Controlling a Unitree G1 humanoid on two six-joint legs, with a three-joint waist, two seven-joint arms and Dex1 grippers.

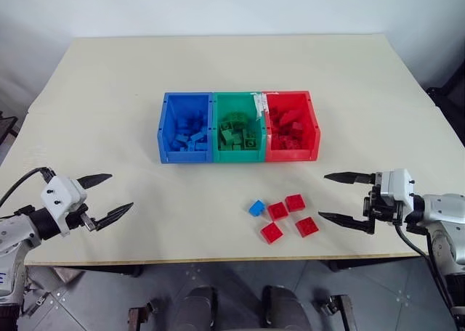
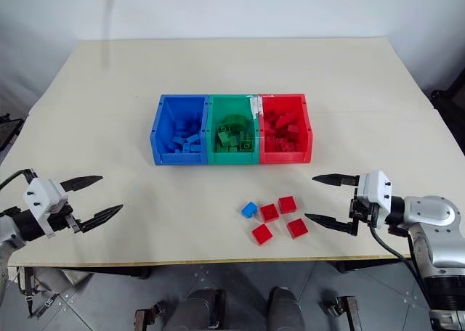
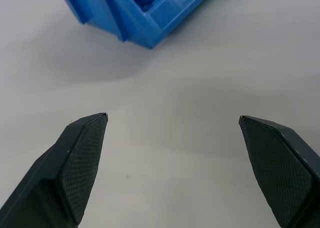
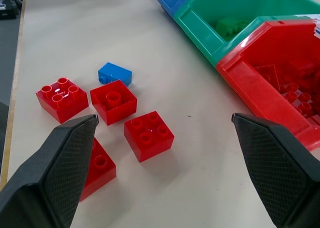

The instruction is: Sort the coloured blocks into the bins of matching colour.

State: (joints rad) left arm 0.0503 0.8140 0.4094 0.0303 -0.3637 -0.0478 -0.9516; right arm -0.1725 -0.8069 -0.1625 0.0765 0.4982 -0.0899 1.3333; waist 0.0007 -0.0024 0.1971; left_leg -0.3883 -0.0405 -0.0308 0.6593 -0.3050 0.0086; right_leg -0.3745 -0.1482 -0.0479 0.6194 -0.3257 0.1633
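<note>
Five loose blocks — four red blocks, one blue block — lie on the surface before the bins. Right gripper and left gripper hover, fingers apart, empty — next, reach and pinch one.

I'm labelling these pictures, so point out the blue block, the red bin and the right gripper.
blue block (image 1: 256, 207), left eye view, its top face.
red bin (image 1: 291, 154), left eye view, its front wall.
right gripper (image 1: 323, 197), left eye view, midway between its open fingertips.

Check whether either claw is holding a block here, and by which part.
Nothing is held. The left claw and right claw are both open and empty over the table; the blocks lie loose.
</note>
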